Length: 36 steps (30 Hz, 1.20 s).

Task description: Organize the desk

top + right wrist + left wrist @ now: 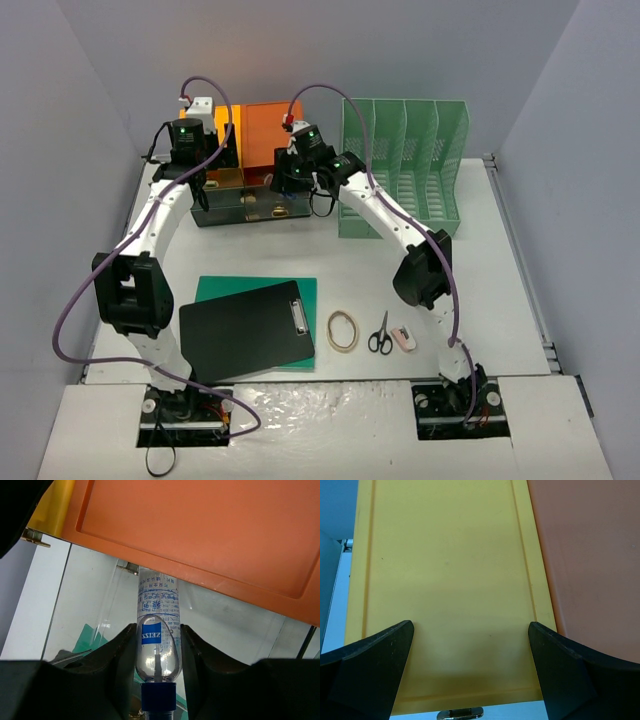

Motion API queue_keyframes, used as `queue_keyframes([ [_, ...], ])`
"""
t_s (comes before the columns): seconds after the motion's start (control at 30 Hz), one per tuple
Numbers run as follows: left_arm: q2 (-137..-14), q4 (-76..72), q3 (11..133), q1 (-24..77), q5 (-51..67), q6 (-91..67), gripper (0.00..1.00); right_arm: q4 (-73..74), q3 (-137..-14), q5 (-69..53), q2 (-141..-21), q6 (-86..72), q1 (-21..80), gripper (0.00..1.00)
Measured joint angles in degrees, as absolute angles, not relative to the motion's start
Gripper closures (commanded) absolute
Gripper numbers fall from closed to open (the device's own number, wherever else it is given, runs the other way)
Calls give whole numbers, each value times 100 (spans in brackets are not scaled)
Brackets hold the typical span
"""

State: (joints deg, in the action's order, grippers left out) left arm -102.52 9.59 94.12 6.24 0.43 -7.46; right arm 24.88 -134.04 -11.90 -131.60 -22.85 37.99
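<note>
we're looking at the desk (500, 290): flat white top, thin metal rails (520, 260) running along its edges, grey-lilac walls (60, 150) closing it in. it's lying under both claws and stretching away from them toward the near side

left gripper (470, 627) is hanging spread wide over the yellow lid (445, 570) of the drawer unit (245, 205), nothing between the fingers. right gripper (156, 635) is pinching a clear bottle (157, 597) with a blue ZEISS label, right by the edge of the orange lid (210, 525)

what we're not getting:
- bottle's far end is running up to the orange lid's edge, can't tell where it stops
- its blue cap is getting cut off at the frame bottom, and the small print above the label is too fine to read
- left fingers are cropped at the frame bottom
- from the top camera both sets of fingertips are hiding behind the wrists
- desk's far edge is hiding behind the drawer unit and the green file rack (405, 165)

well back from the claws, on the desk's near part: black clipboard (240, 335) lying on a green sheet (260, 288), and scissors (381, 335) sitting apart from it
</note>
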Motion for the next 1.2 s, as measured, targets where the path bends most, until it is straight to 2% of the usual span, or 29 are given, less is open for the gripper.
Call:
queue_keyframes([
  [0.13, -10252, 956, 9408, 624, 43, -746, 3, 2485, -13426, -1046, -13177, -2274, 3846, 98],
  [0.27, -10251, 955, 9408, 624, 43, -746, 3, 2478, -13426, -733, -13179, -2229, 3940, 77],
  [0.37, -10250, 954, 9408, 624, 43, -746, 3, 2428, -13379, -504, -13171, -2193, 4028, 65],
  [0.47, -10250, 954, 9406, 624, 45, -746, 3, 2327, -13247, -322, -13140, -2149, 4078, 47],
  [0.53, -10250, 950, 9404, 624, 45, -746, 3, 2367, -13100, -258, -13099, -2159, 4103, 44],
  [0.6, -10242, 954, 9400, 624, 44, -744, 3, 2318, -12980, -228, -13049, -2138, 4130, 32],
  [0.77, -10231, 956, 9393, 624, 44, -745, 3, 2319, -12812, -182, -12875, -2154, 4229, 25],
  [1.2, -10230, 958, 9393, 624, 45, -744, 3, 2563, -12605, 392, -12165, -2064, 4397, 24],
])
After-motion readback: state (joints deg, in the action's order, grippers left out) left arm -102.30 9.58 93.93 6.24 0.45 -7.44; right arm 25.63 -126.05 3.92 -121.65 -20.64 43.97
